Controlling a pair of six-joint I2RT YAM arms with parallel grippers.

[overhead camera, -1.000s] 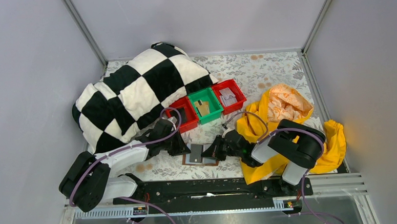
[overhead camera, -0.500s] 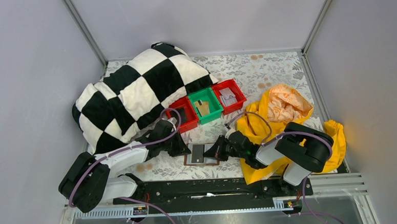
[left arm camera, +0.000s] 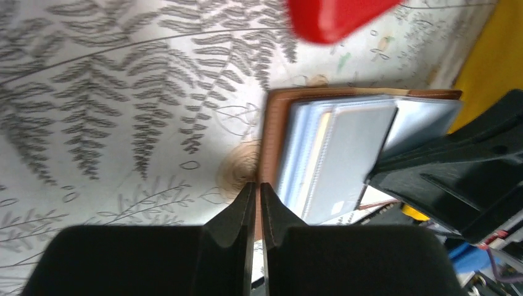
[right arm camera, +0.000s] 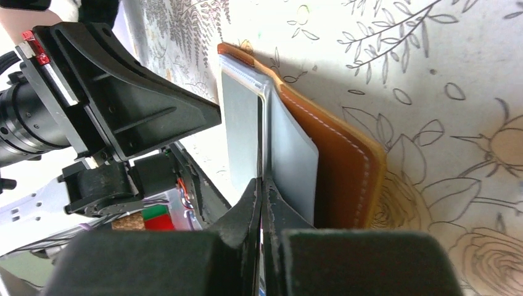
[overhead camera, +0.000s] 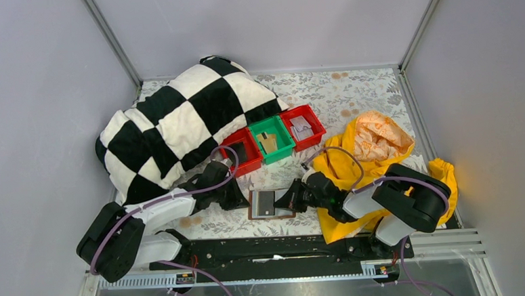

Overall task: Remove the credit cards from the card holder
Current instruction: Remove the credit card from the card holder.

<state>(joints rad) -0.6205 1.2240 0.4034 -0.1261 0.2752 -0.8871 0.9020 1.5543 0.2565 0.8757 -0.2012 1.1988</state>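
In the green plastic bin (overhead camera: 277, 156), upper centre, tan cards (overhead camera: 268, 142); in the red plastic bin (overhead camera: 312, 143) beside it, pale ones; at lower centre, brown leather card holder (overhead camera: 271, 204) lying open; pinches its brown border with the left gripper (left arm camera: 256, 200), jaws almost together; nips a grey credit card (right arm camera: 242, 129) with the right gripper (right arm camera: 264, 191), jaws closed.

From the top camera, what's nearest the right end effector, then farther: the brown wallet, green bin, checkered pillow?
1. Brown wallet, at the right end effector's tips, front centre.
2. Green bin, farther back, centre.
3. Checkered pillow, back left.
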